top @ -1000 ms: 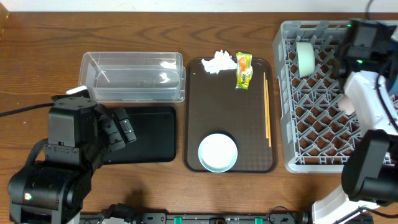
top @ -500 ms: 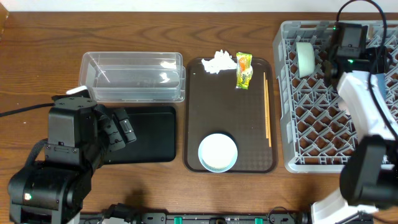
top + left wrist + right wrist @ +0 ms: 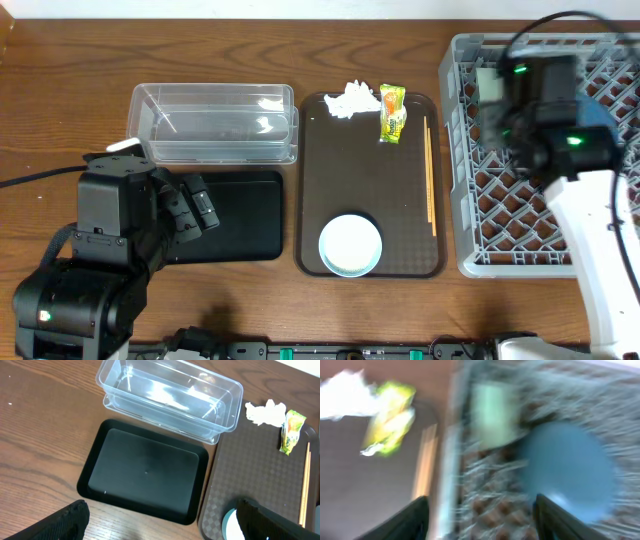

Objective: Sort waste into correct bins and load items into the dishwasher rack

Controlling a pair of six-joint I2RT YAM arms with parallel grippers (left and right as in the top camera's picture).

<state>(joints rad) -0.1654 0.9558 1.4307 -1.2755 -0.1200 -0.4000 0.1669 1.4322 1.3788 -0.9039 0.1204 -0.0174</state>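
Right gripper (image 3: 480, 505) hangs over the 10 o'clock corner of the dishwasher rack (image 3: 460, 200), fingers spread with nothing between them. The wrist view is smeared, so the gap is judged only roughly. Left gripper (image 3: 160, 510) is wide apart and empty, parked at 8 o'clock above the black tray (image 3: 240, 215). The mint-green bowl (image 3: 492, 415) and dark-blue bowl (image 3: 570, 470) sit in the rack. The white bowl with light-blue rim (image 3: 350, 245) is at 6 o'clock on the brown tray (image 3: 310, 180). The crumpled tissue (image 3: 348, 100) and snack wrapper (image 3: 392, 112) lie at the tray's 12 o'clock end, just beside each other. The clear tub (image 3: 215, 125) is at 10 o'clock, empty. No cup or rice is visible. Likely risks: crossing toward 9 o'clock too low would snag the rack wall or pegs. The chopsticks (image 3: 430, 175) along the tray's 3 o'clock edge could get swept. Pinching the wrapper could drag the tissue along into the wrong bin. There is open room over the tray's centre, but little between rack wall and tray rim.
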